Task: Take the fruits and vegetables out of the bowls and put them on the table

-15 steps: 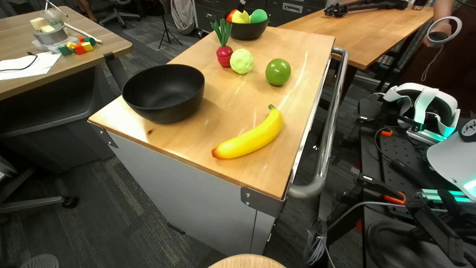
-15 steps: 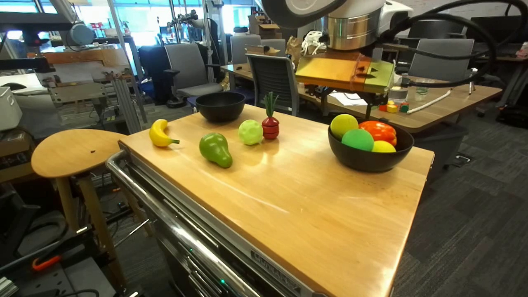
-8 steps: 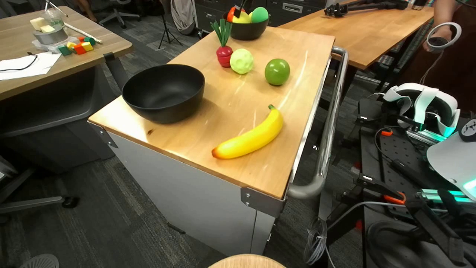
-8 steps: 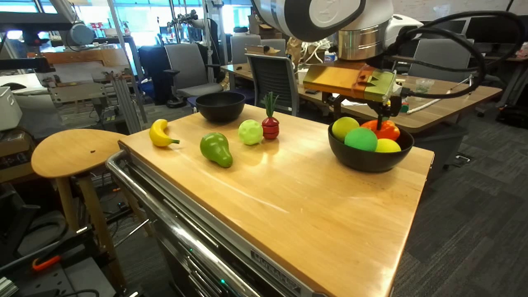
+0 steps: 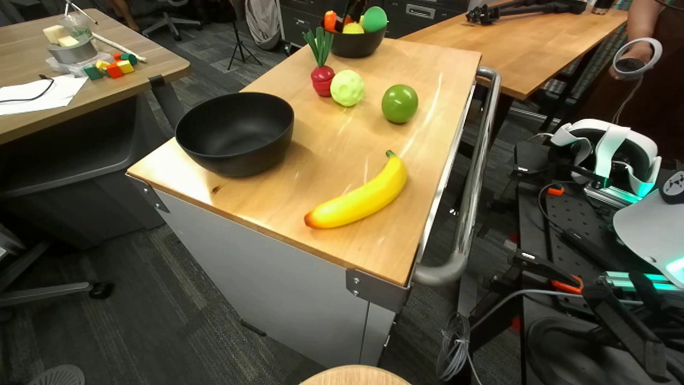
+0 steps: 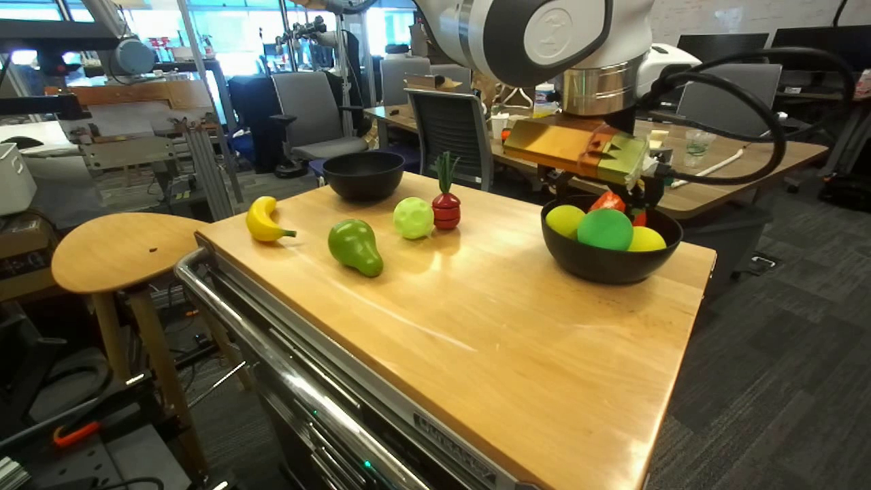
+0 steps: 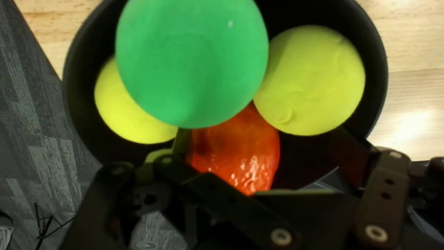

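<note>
Now my tool, spread wide, has entered the loaded black bowl, seemingly astride the red bell pepper; gripping should follow.

In exterior view, yellow curved banana is lying on light wooden counter, left of and before black round bowl. Green pear-shaped fruit is lying right of banana; pale yellow-green round fruit is sitting farther right and behind, just beside red round root vegetable. Right-hand black round bowl is holding green ball in front, yellow-green ball left, yellow ball right, red pepper behind; end effector is straddling pepper.
</note>
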Controlling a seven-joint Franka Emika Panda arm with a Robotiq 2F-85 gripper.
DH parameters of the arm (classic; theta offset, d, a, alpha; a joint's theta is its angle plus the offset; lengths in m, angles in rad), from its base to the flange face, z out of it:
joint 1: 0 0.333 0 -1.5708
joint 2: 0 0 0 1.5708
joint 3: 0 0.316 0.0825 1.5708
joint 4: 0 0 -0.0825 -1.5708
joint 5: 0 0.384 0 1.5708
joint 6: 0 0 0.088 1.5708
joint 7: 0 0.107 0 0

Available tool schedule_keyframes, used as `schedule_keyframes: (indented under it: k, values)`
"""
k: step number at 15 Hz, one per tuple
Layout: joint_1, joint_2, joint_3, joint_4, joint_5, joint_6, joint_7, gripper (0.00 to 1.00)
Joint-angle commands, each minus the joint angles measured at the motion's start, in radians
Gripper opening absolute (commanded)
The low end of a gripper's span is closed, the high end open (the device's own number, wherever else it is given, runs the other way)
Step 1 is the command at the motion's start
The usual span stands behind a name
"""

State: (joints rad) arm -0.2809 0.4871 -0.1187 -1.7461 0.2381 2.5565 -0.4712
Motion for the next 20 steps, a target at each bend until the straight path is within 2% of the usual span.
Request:
schedule_keyframes:
  k: [1,2,4,5,6,7,9,13,18,20]
  values:
    - [-0.021,0.031,0.014,0.056,-0.044,-0.024,0.074,0.81]
    - [-0.019,0.036,0.008,0.064,-0.056,-0.033,0.094,0.66]
    - [-0.013,0.042,-0.007,0.081,-0.088,-0.053,0.144,0.48]
    - [-0.011,0.04,-0.01,0.087,-0.102,-0.067,0.158,0.66]
    - [-0.012,0.033,-0.008,0.088,-0.116,-0.066,0.155,0.88]
    - [-0.011,0.028,-0.01,0.091,-0.132,-0.072,0.156,0.89]
    - [0.003,0.02,-0.031,0.099,-0.2,-0.075,0.162,1.0]
    - [0.015,0.011,-0.071,0.146,-0.317,-0.214,0.226,1.0]
    - [0.002,0.025,-0.065,0.202,-0.319,-0.393,0.246,1.0]
    - [-0.004,0.037,-0.055,0.211,-0.309,-0.407,0.235,1.0]
